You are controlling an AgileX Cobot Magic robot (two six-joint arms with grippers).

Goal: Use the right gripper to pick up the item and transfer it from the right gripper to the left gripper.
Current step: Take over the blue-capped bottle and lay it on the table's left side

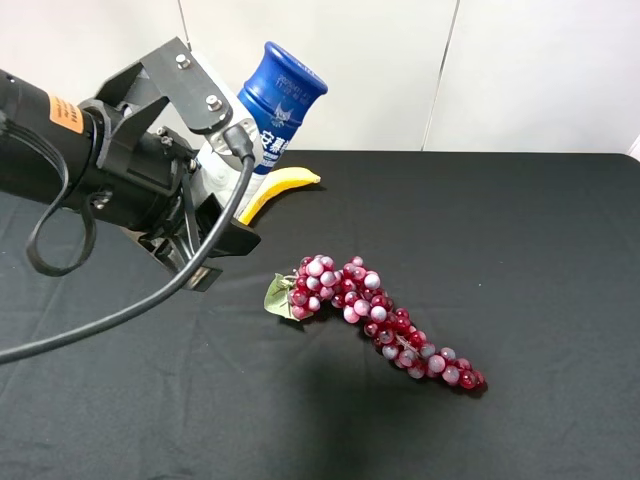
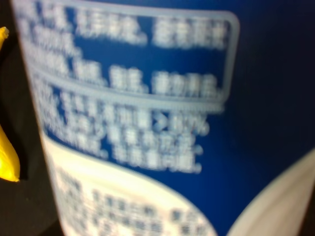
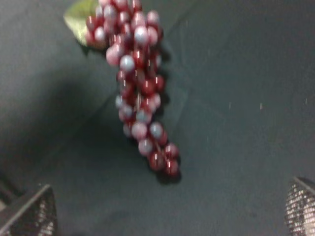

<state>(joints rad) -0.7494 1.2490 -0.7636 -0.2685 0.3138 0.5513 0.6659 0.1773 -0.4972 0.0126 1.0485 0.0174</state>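
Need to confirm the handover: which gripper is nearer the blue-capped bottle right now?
Left. The left gripper is right at the bottle, which fills its wrist view. The right gripper is open over the grape bunch, out of the exterior view.

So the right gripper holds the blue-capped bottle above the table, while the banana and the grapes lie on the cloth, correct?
No, the left gripper holds the bottle, as the exterior high view shows. The right gripper is open and empty over the grapes. The banana and grapes do lie on the cloth.
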